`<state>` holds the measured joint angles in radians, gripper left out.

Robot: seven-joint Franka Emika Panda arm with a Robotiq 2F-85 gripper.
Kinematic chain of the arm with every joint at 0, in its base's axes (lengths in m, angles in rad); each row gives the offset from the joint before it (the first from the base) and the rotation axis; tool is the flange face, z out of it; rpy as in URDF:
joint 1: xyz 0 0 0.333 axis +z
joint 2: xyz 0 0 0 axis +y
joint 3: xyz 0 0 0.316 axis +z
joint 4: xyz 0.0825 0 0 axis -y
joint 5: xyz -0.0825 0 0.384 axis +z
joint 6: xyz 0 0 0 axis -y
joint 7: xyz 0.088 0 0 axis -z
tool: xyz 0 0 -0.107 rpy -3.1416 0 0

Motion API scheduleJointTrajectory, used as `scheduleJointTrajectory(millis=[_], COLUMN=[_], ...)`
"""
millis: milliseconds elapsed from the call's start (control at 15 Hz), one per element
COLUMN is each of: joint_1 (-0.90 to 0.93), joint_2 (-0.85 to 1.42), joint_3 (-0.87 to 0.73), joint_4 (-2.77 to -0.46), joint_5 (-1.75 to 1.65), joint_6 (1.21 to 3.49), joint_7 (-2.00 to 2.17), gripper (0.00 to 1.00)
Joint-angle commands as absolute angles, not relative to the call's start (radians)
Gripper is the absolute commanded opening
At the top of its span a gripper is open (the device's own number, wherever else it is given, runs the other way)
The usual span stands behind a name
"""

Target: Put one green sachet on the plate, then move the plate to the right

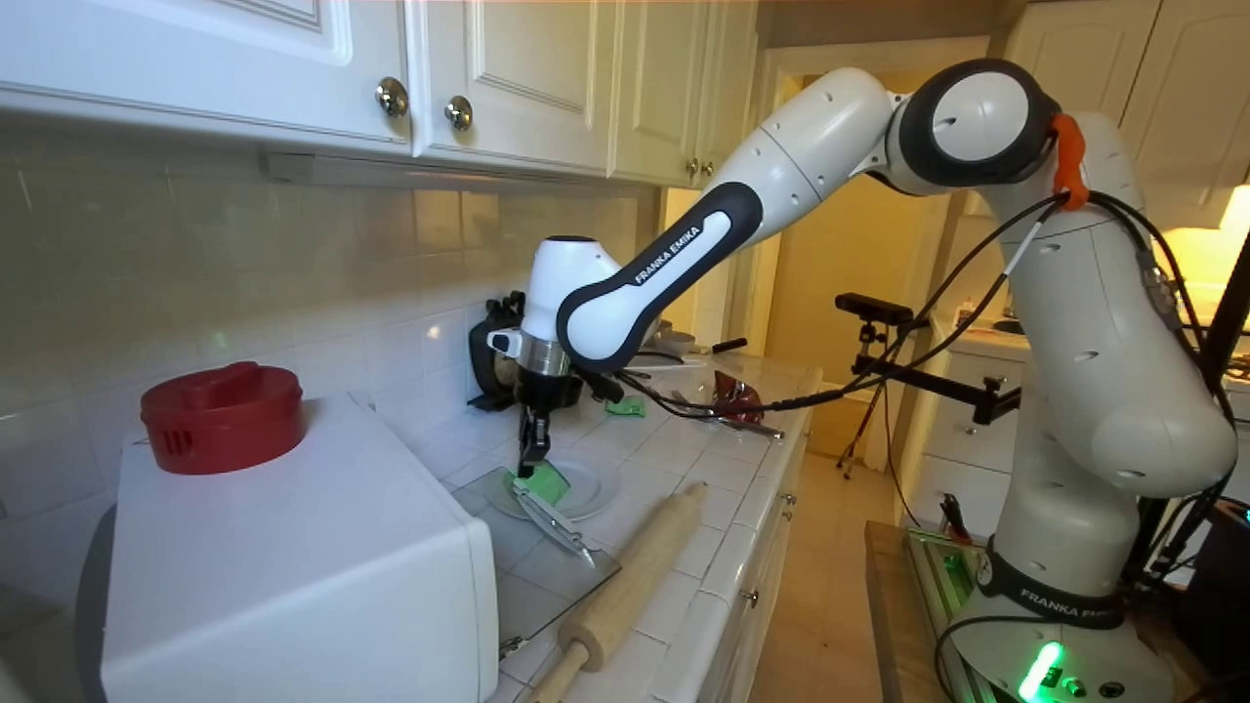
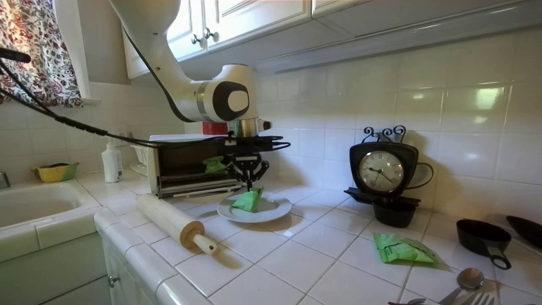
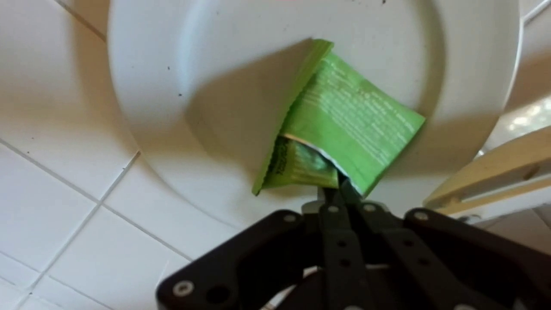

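Note:
The green sachet shows in both exterior views [image 1: 545, 482] [image 2: 249, 201] and in the wrist view [image 3: 357, 120]. It is bent and pinched at one edge. My gripper [image 2: 250, 187] is shut on it, pointing straight down, and its fingertips [image 3: 338, 185] are close together in the wrist view. The sachet is inside the outline of the pale round plate [image 2: 277, 210], tilted, with its lower part at or just above the plate surface; I cannot tell if it touches. The plate also shows in the wrist view [image 3: 146, 86], lying flat on the white tiled counter.
A white toaster oven [image 1: 293, 576] with its glass door [image 1: 547, 576] lowered stands beside the plate; its door handle [image 3: 495, 176] is close to the gripper. A rolling pin [image 2: 169, 220] lies near the counter edge. Another green packet [image 2: 402, 248], a clock [image 2: 383, 171] and small pans [image 2: 482, 235] stand farther along.

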<state>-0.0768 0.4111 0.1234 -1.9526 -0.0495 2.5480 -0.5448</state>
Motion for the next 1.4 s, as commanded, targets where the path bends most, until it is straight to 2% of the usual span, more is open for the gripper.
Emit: scheduleJointTrajectory(millis=[0, 533, 600, 667, 1333], joint_1=[-0.096, -0.119, -0.124, -0.125, -0.125], joint_2=[0.375, 0.368, 0.368, 0.368, 0.381], joint_3=[0.127, 0.086, 0.086, 0.082, 0.061], joint_4=[-2.016, -2.019, -2.016, -2.011, -1.975], joint_5=[-0.012, -0.035, -0.030, -0.031, -0.065], joint_6=[2.554, 2.508, 2.504, 2.496, 2.446], joint_7=[-0.527, -0.500, -0.508, -0.509, -0.517], gripper=[0.00, 0.00, 0.26, 0.27, 0.96])
